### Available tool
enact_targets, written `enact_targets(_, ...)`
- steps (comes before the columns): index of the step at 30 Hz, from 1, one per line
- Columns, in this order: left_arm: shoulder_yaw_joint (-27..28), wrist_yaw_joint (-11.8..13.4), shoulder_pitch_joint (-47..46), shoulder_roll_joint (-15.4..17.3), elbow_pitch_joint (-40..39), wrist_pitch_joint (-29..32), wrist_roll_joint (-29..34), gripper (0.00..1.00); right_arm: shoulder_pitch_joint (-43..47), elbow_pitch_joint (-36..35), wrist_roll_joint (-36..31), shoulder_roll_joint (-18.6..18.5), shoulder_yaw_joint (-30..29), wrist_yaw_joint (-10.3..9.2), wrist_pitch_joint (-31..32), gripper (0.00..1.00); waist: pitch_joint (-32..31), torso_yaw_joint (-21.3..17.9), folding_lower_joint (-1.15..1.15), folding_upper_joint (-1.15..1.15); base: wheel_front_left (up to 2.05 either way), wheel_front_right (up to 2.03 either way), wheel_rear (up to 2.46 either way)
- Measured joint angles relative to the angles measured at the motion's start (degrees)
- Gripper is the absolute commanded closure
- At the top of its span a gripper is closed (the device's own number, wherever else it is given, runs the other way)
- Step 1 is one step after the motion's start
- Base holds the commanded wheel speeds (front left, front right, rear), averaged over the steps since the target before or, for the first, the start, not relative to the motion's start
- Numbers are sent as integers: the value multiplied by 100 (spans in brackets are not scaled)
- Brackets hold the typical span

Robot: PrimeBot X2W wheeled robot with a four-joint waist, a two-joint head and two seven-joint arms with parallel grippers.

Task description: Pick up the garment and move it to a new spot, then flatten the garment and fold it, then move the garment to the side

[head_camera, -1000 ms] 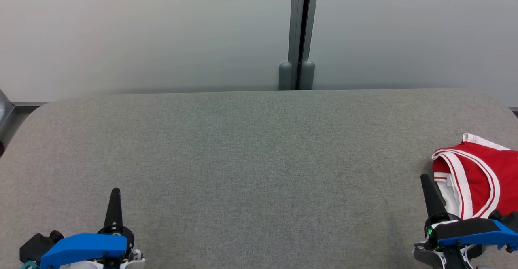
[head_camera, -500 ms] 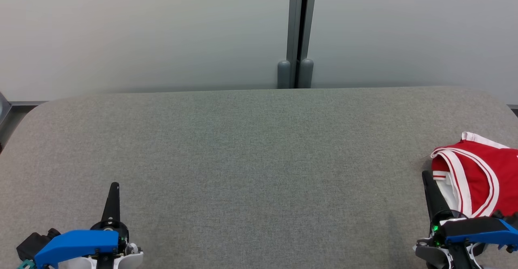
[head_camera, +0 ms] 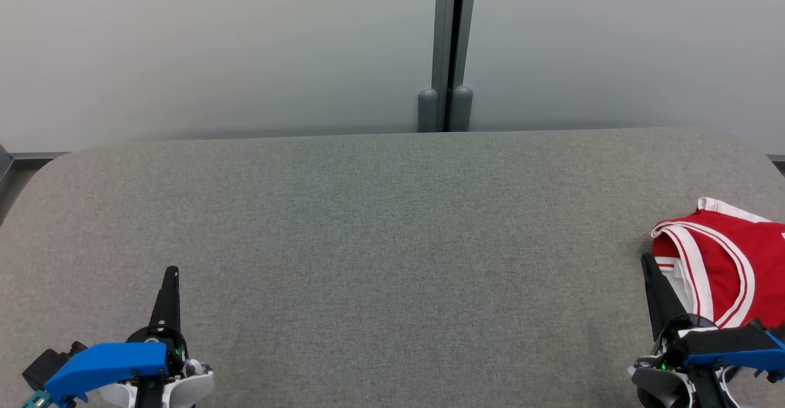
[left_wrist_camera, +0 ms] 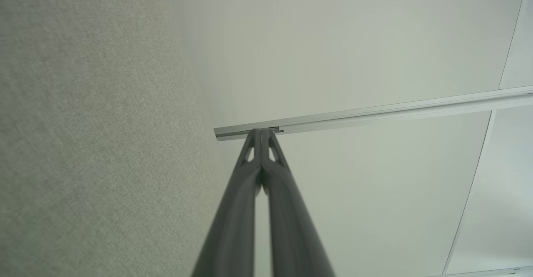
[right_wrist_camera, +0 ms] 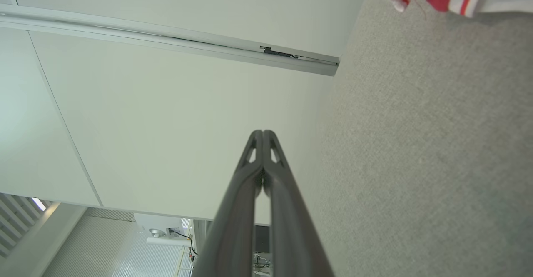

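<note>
Red-white garment (head_camera: 730,261) crumpled at right edge of bench (head_camera: 392,242), just right of right pincer (head_camera: 645,259). Left pincer (head_camera: 172,271) well apart, far left. Both pincers closed, empty.

No text, label or number can be read.

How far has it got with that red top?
Nothing is in hand: left claw and right claw are both shut and empty over the grey table. The red-and-white jersey lies bunched at the table's right edge, beside the right claw. It looks rumpled rather than folded, so probably picking up, flattening and folding all remain.
</note>
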Motion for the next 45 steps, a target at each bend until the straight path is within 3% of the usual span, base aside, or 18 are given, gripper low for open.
enact_targets(24, 40, 0, -108, 8, -169, 247, -977, 100, -1, -178, 942, -11, -48, 0, 244, 100, 55, -48, 0, 0, 0, 0, 0)
enact_targets(45, 41, 0, -108, 8, -170, 249, -977, 100, -1, -180, 951, -12, -49, 0, 245, 100, 55, -48, 0, 0, 0, 0, 0)
